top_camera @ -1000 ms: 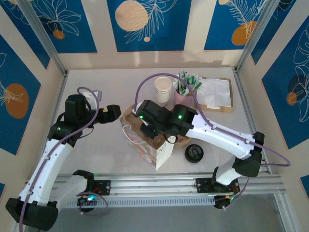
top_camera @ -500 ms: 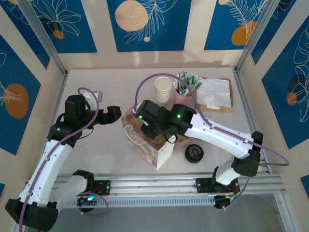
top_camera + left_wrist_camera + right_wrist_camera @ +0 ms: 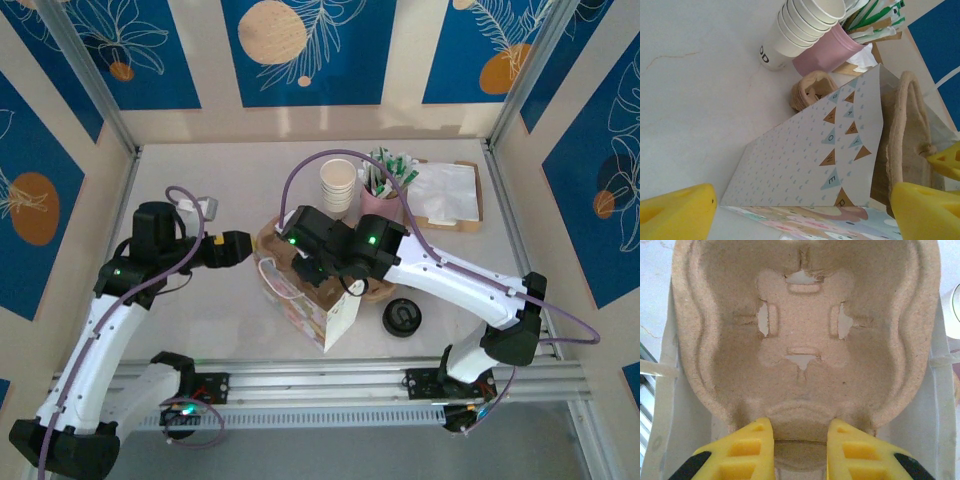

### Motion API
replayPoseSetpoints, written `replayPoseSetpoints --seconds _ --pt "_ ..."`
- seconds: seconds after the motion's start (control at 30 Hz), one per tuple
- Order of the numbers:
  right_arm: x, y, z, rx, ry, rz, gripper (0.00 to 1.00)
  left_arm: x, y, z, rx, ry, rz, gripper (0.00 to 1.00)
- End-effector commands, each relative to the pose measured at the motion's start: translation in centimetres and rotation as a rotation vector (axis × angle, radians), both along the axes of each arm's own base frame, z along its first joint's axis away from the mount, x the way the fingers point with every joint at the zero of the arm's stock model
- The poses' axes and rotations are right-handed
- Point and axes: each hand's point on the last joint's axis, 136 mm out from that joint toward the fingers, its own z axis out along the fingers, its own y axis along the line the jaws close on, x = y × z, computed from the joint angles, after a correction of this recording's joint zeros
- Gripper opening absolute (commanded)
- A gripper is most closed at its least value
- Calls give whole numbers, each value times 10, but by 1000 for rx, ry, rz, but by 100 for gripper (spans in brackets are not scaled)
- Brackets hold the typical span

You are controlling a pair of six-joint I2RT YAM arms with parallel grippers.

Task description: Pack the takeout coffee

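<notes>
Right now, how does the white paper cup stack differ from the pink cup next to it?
The white cup stack is several nested cups, its top one empty; the pink cup is single and stuffed with green-and-white packets. The stack's lowest cup bears dark lettering; the pink cup looks plain. Both stand upright, side by side on the table.

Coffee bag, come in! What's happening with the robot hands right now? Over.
Left gripper open, beside bag. Right gripper shut on cup carrier, carrier partly inside bag. Nothing seen blocking.
</notes>
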Motion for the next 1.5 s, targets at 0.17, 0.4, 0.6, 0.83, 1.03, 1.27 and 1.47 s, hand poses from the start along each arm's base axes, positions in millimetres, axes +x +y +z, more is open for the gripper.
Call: replayPoseSetpoints --seconds 0.17,0.4,0.6,0.83,1.03,1.27,1.47 --pt "-2 -2 16 42 -18 -14 24 1 -4 8 -28 -5 -17 89" --pt "-2 -4 15 33 -18 -20 24 -1 -7 4 -36 6 -34 88" --pt "-3 -8 8 -1 -3 -32 24 4 0 -7 15 24 7 88" --pt "-4 -10 6 -12 6 -35 24 4 -1 -10 16 31 2 88" --pt "-6 -11 5 -17 17 -43 24 4 1 -12 33 35 15 87" --pt "-8 -15 -8 -57 47 -55 23 3 1 -14 33 39 19 87" --pt "-11 -15 -21 -99 86 -49 23 3 1 -14 35 41 19 87"
